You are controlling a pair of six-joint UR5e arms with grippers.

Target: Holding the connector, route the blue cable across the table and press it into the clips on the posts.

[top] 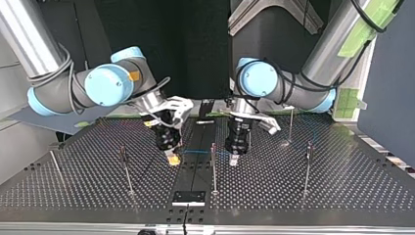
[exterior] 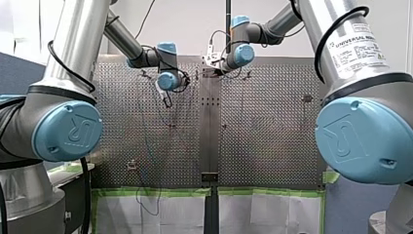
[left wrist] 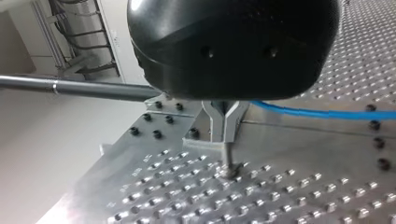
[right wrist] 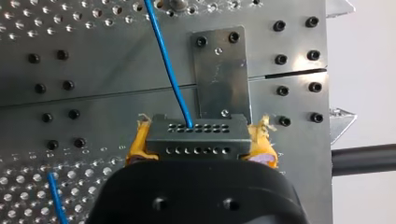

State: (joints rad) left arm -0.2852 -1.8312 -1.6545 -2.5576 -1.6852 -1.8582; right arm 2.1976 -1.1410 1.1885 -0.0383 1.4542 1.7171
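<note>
The connector (right wrist: 196, 137) is clamped between the right gripper's (top: 172, 157) yellow pads (right wrist: 136, 142). The left gripper's (left wrist: 225, 128) jaws are narrow, seemingly pinching the blue cable (right wrist: 169, 65) strung between them. Slack should be taken up gently, then the cable pressed squarely into a post's (top: 213, 166) clip.

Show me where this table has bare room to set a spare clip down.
Bare: the perforated table between the centre post and the post at the top view's right, and beyond it to the edge. Crowded: the middle, where my right gripper, my left gripper and the blue cable cluster.
</note>
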